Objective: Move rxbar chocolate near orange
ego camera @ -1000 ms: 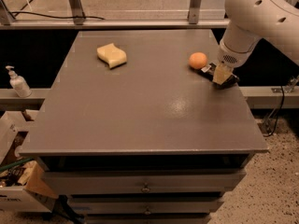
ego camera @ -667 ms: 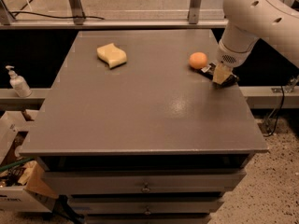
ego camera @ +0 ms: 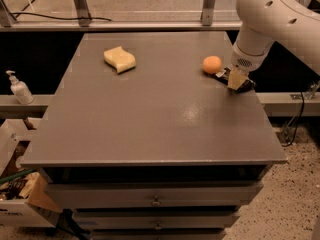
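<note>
The orange [ego camera: 212, 64] sits on the grey table [ego camera: 150, 114] near its right edge. The rxbar chocolate [ego camera: 221, 74] lies flat just to the right of the orange, a black wrapper mostly covered by my gripper. My gripper [ego camera: 237, 80] hangs from the white arm [ego camera: 265, 19] and is down on the bar, at the table's right edge, a short gap from the orange.
A pale yellow wavy sponge [ego camera: 120, 59] lies at the back left of the table. A soap dispenser bottle [ego camera: 18, 88] stands on a ledge to the left. Drawers sit under the tabletop, and a box of clutter [ego camera: 20, 194] is on the floor at lower left.
</note>
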### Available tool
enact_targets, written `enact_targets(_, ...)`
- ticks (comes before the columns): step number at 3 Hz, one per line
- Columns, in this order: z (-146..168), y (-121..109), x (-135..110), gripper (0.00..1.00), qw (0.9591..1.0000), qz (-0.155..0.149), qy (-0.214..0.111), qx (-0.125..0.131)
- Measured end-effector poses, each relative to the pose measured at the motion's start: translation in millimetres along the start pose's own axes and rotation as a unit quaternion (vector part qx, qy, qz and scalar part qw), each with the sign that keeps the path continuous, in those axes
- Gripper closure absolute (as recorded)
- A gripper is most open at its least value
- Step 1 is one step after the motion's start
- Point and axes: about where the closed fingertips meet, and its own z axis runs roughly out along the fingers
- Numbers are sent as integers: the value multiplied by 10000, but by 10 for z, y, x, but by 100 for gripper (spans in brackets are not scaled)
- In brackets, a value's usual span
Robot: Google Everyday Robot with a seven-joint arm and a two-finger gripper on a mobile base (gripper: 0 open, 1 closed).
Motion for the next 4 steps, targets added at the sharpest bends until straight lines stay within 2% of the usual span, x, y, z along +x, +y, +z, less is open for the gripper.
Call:
enact_targets(2, -41, -34, -13, 4, 10000, -1, -66, -20)
enact_targets(3, -470, -57, 362, 0, 9881, 450, -1393, -476)
enact_targets(4, -575, -11, 690, 0, 9817, 858, -1606, -558)
